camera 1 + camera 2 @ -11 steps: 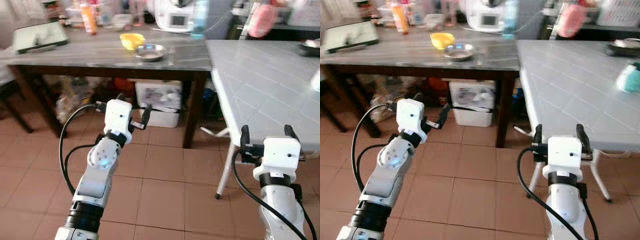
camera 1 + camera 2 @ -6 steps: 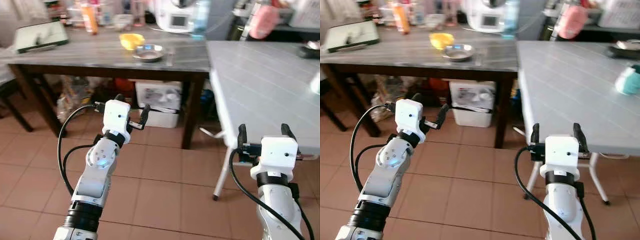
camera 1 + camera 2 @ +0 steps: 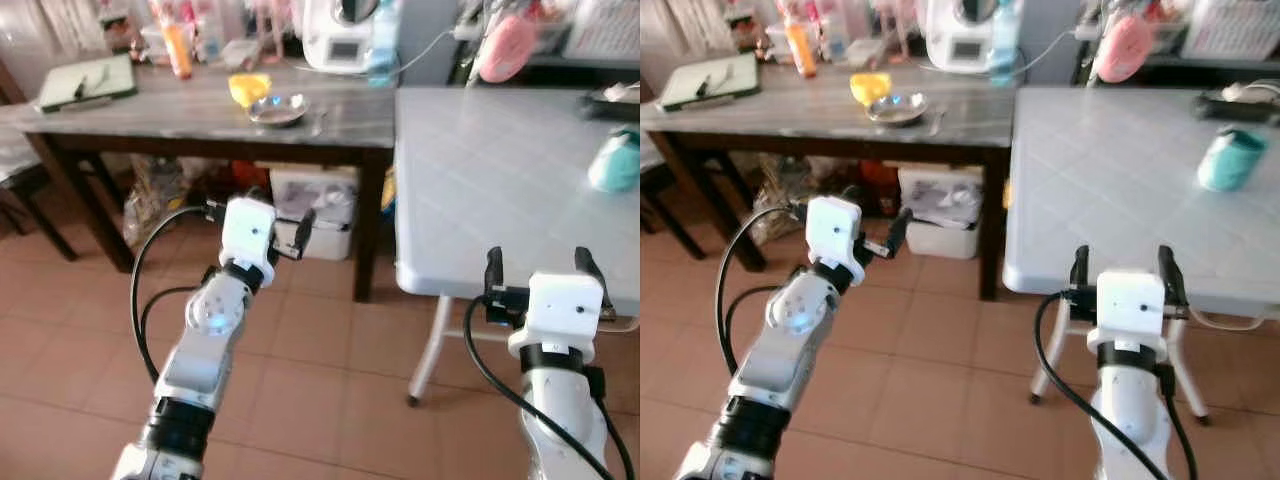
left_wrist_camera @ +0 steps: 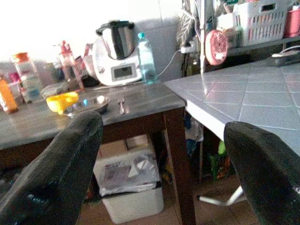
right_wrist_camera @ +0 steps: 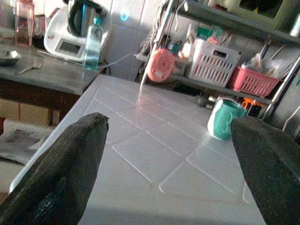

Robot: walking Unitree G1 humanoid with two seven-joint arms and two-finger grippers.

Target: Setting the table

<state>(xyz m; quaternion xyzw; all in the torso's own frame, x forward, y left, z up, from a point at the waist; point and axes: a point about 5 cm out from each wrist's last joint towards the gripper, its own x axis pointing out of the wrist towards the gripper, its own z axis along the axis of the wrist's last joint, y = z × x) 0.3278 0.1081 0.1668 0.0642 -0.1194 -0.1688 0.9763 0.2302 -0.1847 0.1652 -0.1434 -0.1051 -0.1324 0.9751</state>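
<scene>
Both hands empty, black fingers spread apart: left hand raised over the tiled floor in front of the dark wooden bench, right hand level with the near edge of the pale tiled bench. Shallow round steel bowl, yellow plastic scoop touching it and a small fork just beside, all toward the dark bench's near right corner, ahead of the left hand. Probably the nearer arm for that reach. Teal ceramic mug well back on the pale bench, ahead and right of the right hand.
</scene>
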